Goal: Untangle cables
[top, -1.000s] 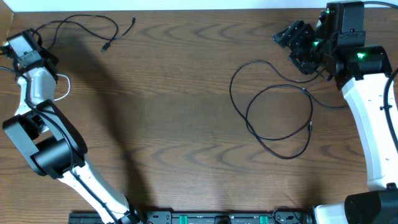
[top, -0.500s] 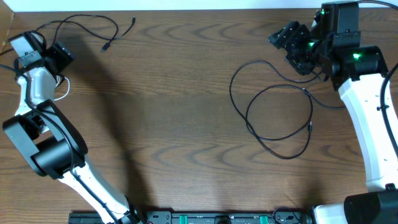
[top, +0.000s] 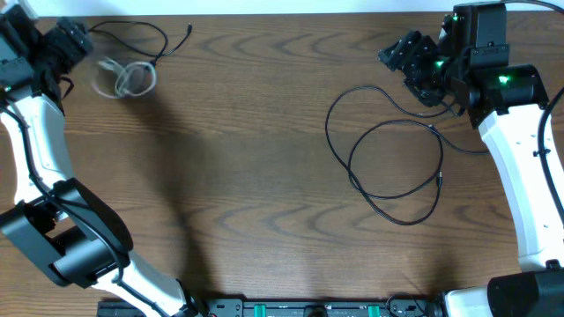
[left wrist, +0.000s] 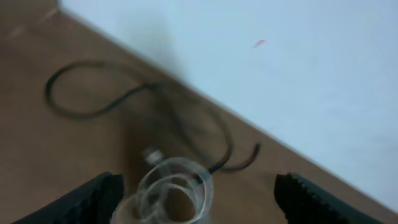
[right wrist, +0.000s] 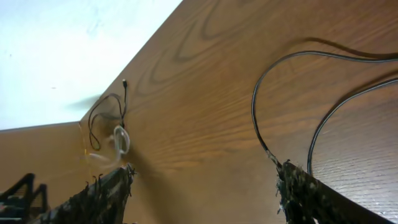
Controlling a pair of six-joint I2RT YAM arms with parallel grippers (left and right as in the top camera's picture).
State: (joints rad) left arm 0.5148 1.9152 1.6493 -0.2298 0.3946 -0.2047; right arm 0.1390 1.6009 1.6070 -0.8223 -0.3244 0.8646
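Since a sec ago the L arm has swung toward the far-left corner of the table (top: 247, 185), and the white coiled cable (top: 128, 79) has shifted too. It was tucked against the arm's white link; now it's in mid-air over bare wood, smeared w/ motion blur in the overhead view. L gripper (top: 79, 37) went from pinched to spread. It sits just left of the coil and a bit farther back, and overhead shows it apart from the coil. In the L wrist view the white coiled cable (left wrist: 177, 190) shows blurred between the two dark fingers (left wrist: 93, 199), w/ no contact I can make out.

Short blk cable (top: 165, 40) arcs just behind the coil; can't tell if the two touch. Long blk cable (top: 327, 123) lies well right of the coil, in overlapping loops flat on the wood. R gripper (top: 407, 70) is further right again and farther back, and has barely moved. It's released, fingers (right wrist: 106, 193) wide w/ nothing between them. In the R wrist view a run of the long blk cable passes close to one finger, not gripped.
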